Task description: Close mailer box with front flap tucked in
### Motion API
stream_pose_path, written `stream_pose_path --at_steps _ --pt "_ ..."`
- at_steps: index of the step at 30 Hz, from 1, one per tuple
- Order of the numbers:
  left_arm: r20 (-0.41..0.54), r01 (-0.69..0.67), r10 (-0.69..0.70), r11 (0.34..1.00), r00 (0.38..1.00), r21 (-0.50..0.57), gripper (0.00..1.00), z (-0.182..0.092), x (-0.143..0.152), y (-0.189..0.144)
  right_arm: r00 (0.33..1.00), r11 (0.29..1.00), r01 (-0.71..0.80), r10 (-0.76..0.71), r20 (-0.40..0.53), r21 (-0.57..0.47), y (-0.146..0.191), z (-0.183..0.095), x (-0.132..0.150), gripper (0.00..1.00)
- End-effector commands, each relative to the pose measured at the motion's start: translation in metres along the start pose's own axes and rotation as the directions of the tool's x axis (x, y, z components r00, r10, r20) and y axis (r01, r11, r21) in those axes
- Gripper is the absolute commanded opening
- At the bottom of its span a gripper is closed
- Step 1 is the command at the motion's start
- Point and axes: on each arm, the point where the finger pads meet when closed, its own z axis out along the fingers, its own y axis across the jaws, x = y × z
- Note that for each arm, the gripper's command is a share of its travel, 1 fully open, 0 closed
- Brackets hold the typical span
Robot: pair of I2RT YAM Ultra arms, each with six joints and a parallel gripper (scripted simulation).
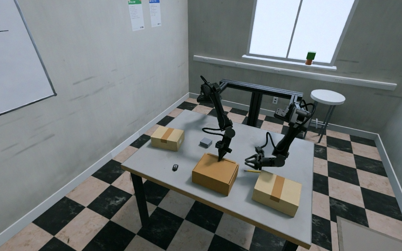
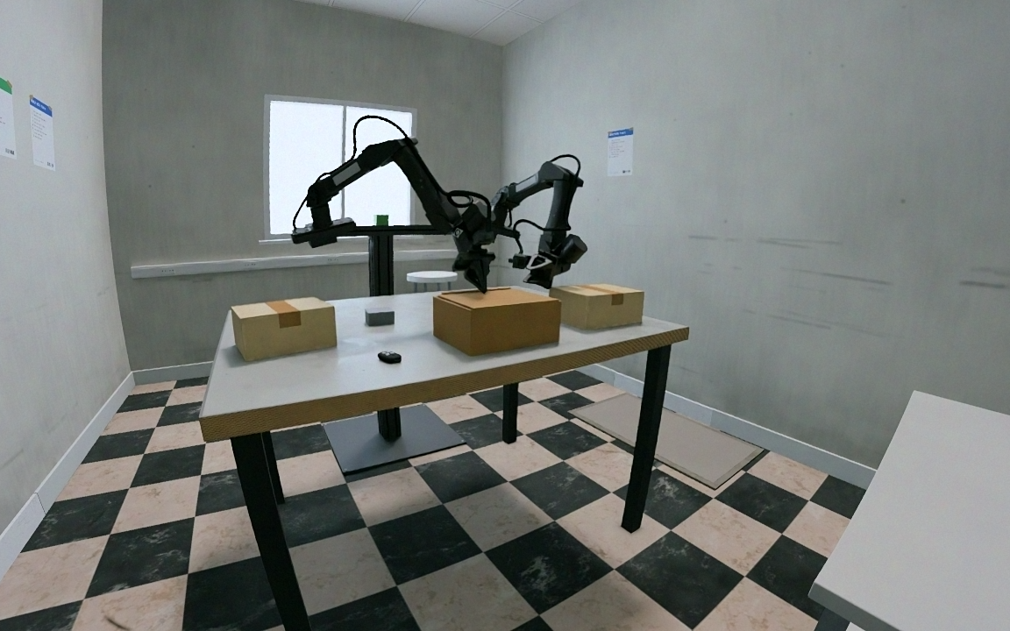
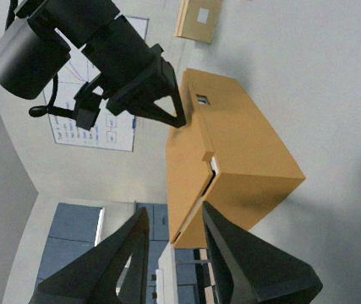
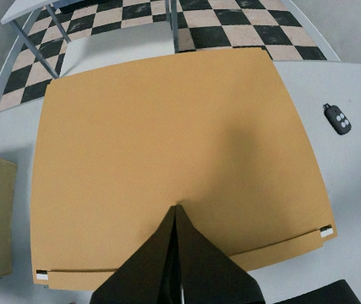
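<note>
The brown mailer box [image 1: 211,178] [image 2: 502,328] [image 3: 243,131] [image 4: 167,127] stands flat on the table, its lid down almost level. A narrow flap strip [image 3: 203,137] [image 4: 287,250] runs along its front edge, with small white gaps at both front corners; I cannot tell how far the flap is inside. A thin gap shows along one side. Side flaps and contents are hidden. My right gripper [image 1: 219,160] [image 2: 482,291] [image 3: 182,125] [image 4: 177,212] is shut and empty, tips on the lid near the front edge. My left gripper [image 1: 246,162] [image 3: 174,211] is partly open and empty, beside the box.
Taped cartons [image 1: 167,142] [image 1: 278,190] stand on both sides of the mailer. A small grey block [image 1: 206,142], a black key fob [image 1: 175,167] [image 4: 337,119] and a yellow pencil [image 1: 252,170] lie on the table [image 1: 152,168]. The pencil is under my left gripper, near a carton.
</note>
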Motion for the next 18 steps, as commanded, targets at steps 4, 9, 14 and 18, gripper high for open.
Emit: stream_pose_path --at_steps 4,9,14,18 --pt "0.029 -0.031 0.032 0.999 0.999 -0.028 0.38 0.004 -0.001 0.027 0.999 1.000 -0.013 0.013 0.033 -0.017 0.009 -0.027 -0.032 0.01" --pt "0.029 -0.031 0.032 0.999 0.999 -0.028 0.38 0.004 -0.001 0.027 0.999 1.000 -0.018 0.019 0.039 -0.019 0.009 -0.033 -0.039 0.01" --pt "0.029 -0.031 0.032 0.999 0.999 -0.028 0.38 0.004 -0.001 0.027 0.999 1.000 -0.017 0.018 0.039 -0.019 0.009 -0.036 -0.040 0.01" --pt "0.029 -0.031 0.032 0.999 0.999 -0.028 0.38 0.004 -0.001 0.027 0.999 1.000 -0.021 0.022 0.044 -0.021 0.009 -0.040 -0.045 0.01"
